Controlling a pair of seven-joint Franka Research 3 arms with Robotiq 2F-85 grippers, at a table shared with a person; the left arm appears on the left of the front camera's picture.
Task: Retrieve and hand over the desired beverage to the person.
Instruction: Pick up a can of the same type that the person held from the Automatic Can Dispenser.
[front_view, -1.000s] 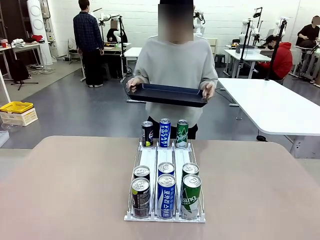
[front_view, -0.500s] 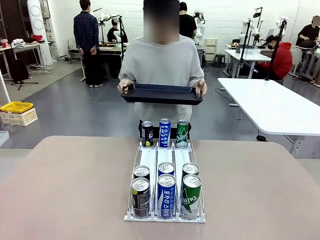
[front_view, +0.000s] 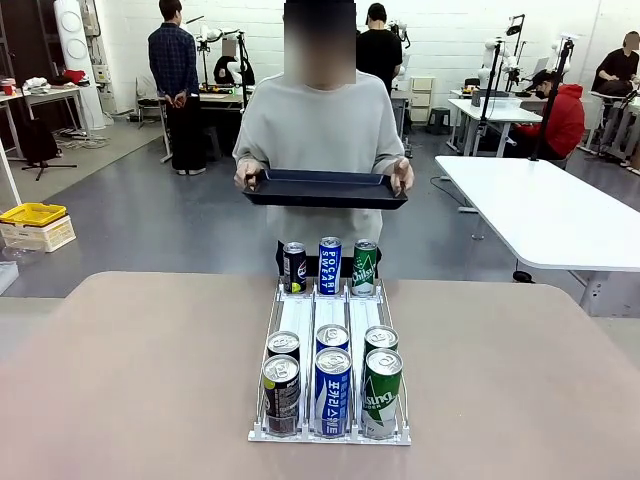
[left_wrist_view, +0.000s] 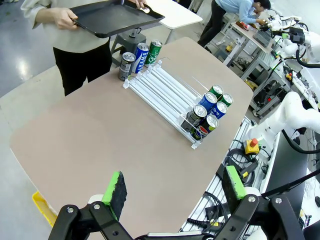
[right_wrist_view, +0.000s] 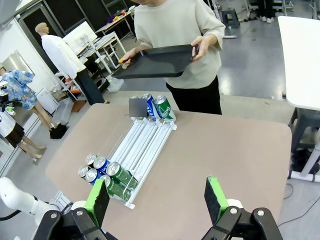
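— Black tray (front_view: 325, 188) in the person's (front_view: 320, 125) hands. And the cans (front_view: 332, 390)?
— Standing in the rack (front_view: 330, 318) on the table (front_view: 150, 380). Left gripper (left_wrist_view: 175, 183) and right gripper (right_wrist_view: 157, 192) hover above, jaws wide apart, empty.

The front camera sits high at the table's (front_view: 150, 380) near edge, facing across to the person (front_view: 320, 130) beyond the far edge. The wrist cameras hang high off its left and right sides, looking down; all three share the can rack (front_view: 297, 315) mid-table.
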